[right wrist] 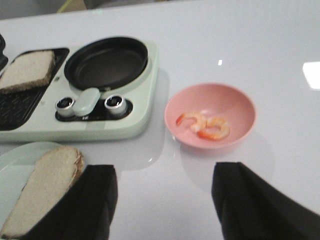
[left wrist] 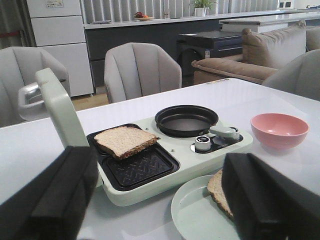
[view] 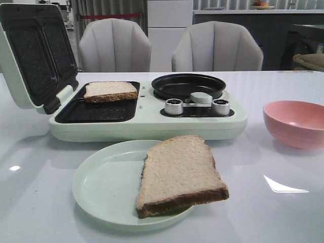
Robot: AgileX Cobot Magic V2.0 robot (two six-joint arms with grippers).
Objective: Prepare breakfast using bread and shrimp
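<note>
One bread slice (view: 110, 90) lies on the far grill plate of the open pale green sandwich maker (view: 147, 126); it also shows in the left wrist view (left wrist: 125, 140) and the right wrist view (right wrist: 26, 70). The second bread slice (view: 178, 173) rests on the pale green plate (view: 104, 185), overhanging its right rim. Two shrimp (right wrist: 205, 125) lie in the pink bowl (right wrist: 210, 117). My left gripper (left wrist: 160, 200) is open and empty, above the table near the plate (left wrist: 195, 215). My right gripper (right wrist: 165, 200) is open and empty, between plate and bowl. Neither gripper shows in the front view.
The sandwich maker's lid (view: 33, 55) stands open at the left. A black round pan (view: 188, 86) and two knobs (view: 173, 106) are on its right half. The pink bowl (view: 296, 121) sits at the right. Two grey chairs (view: 115, 45) stand behind the table.
</note>
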